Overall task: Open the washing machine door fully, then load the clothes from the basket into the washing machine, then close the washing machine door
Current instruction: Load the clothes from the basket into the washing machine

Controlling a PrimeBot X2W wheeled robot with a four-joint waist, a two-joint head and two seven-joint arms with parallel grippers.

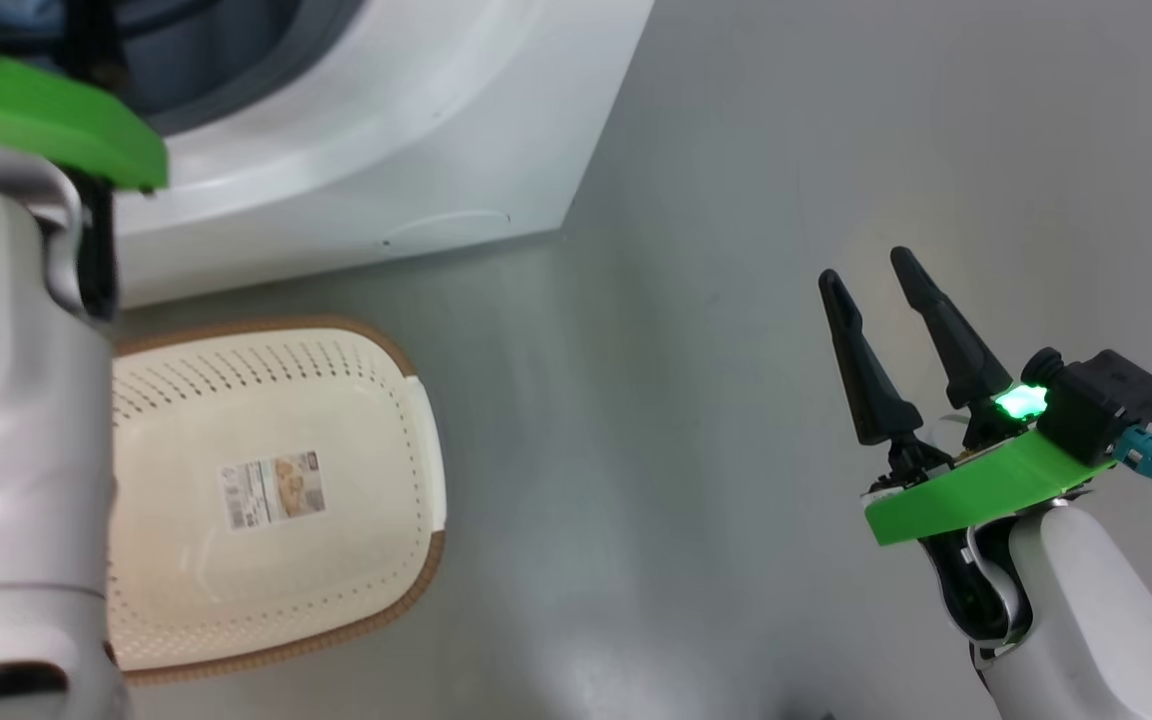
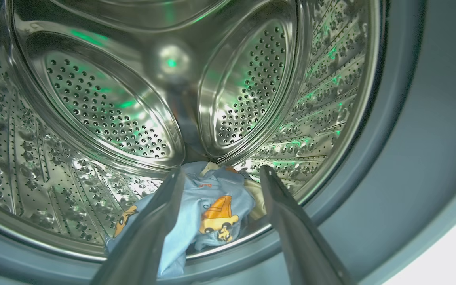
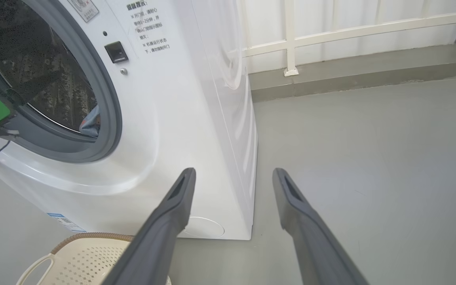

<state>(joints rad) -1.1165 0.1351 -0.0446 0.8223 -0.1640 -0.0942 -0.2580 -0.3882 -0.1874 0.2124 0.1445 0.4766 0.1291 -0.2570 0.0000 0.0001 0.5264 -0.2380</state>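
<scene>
Jaws on the left gripper (image 2: pixel 222 169) stand wide inside the steel drum (image 2: pixel 105 107), holding nothing. The clothes (image 2: pixel 212 206) lie loose between its fingers (image 2: pixel 149 237), at the drum's front lip. Jaws on the right gripper (image 1: pixel 864 268) are likewise wide and empty, above the floor (image 1: pixel 736 400). The perforated cream basket (image 1: pixel 236 370) sits empty before the washing machine (image 3: pixel 180 99).

Risk: the soft, crumpled blue fabric hangs toward the grey rubber gasket (image 2: pixel 402 118). It may snag a finger on withdrawal or be pinched by the door. Drum surface is glossy, perforated and ribbed.
</scene>
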